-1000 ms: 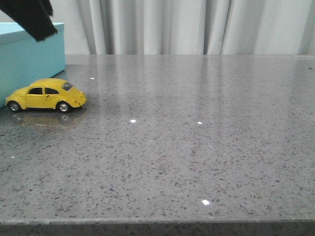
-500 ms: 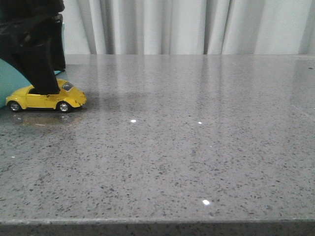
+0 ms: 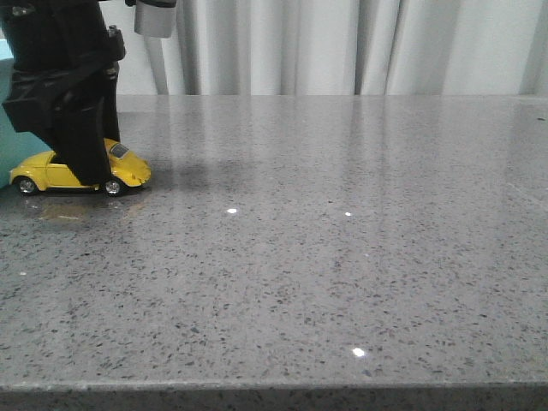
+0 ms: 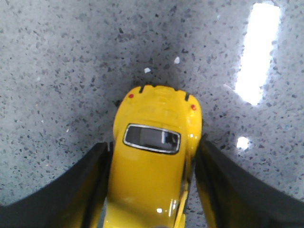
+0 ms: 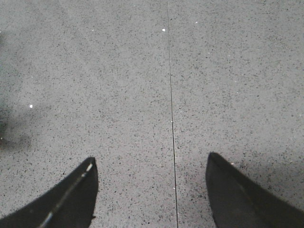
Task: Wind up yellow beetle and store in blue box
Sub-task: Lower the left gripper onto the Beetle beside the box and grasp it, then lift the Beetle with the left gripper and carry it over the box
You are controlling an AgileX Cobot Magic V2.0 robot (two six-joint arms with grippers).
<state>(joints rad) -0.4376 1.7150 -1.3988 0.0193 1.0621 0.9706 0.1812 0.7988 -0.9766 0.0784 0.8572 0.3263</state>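
The yellow beetle [image 3: 124,171] stands on the grey table at the far left, its middle hidden by my left gripper [image 3: 86,171]. In the left wrist view the beetle [image 4: 152,175] lies between the two black fingers [image 4: 90,185], with the gripper [image 4: 155,142] down astride it. The jaws are open, with a strip of table showing beside the car on one side. Only a sliver of the blue box [image 3: 3,150] shows behind the left arm. My right gripper [image 5: 151,159] is open and empty over bare table, and is out of the front view.
The speckled grey stone table [image 3: 342,257] stretches to the right and toward the front edge. A thin seam [image 5: 171,118] runs across the table under the right gripper. Pale curtains hang behind the table.
My left arm has come down from the upper left corner onto the beetle and now straddles it. The beetle has not moved.
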